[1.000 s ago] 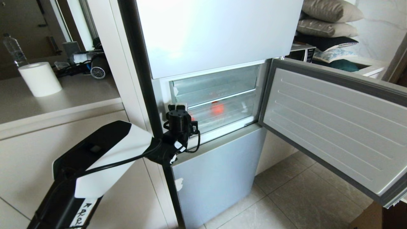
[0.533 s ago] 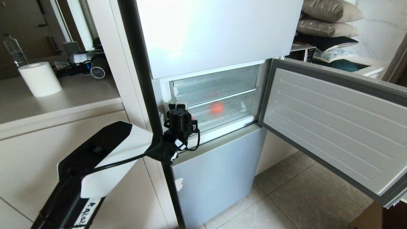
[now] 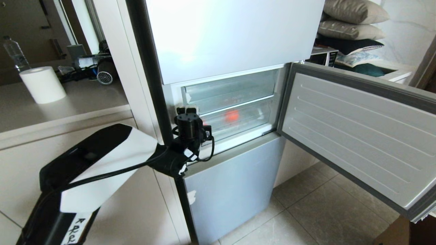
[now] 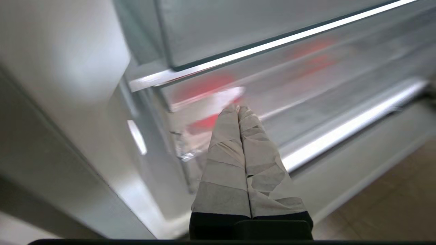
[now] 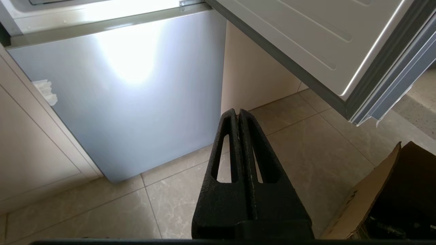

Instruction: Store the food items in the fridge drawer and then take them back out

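Note:
Two red food items lie inside the fridge drawer (image 3: 253, 119), seen through its clear front wall. The drawer is pushed in. My left gripper (image 3: 186, 110) sits at the drawer's left front corner, its taped fingers shut on nothing. From the left wrist view the gripper (image 4: 238, 108) points at the drawer's front wall (image 4: 323, 98), where the food items show only as red blurs (image 4: 203, 124); I cannot tell whether the tips touch the wall. My right gripper (image 5: 238, 111) hangs shut and empty over the tiled floor, outside the head view.
The fridge's middle door (image 3: 357, 136) stands swung open to the right. A shallower clear tray (image 3: 231, 89) sits above the drawer, and a blue-grey door panel (image 3: 235, 183) is below. A cardboard box (image 5: 391, 197) stands on the floor at the right. A paper roll (image 3: 42, 84) is on the left counter.
My left arm has shifted slightly left and up, taking the shut gripper a little along the fridge's left edge. The drawer and the food items have not moved.

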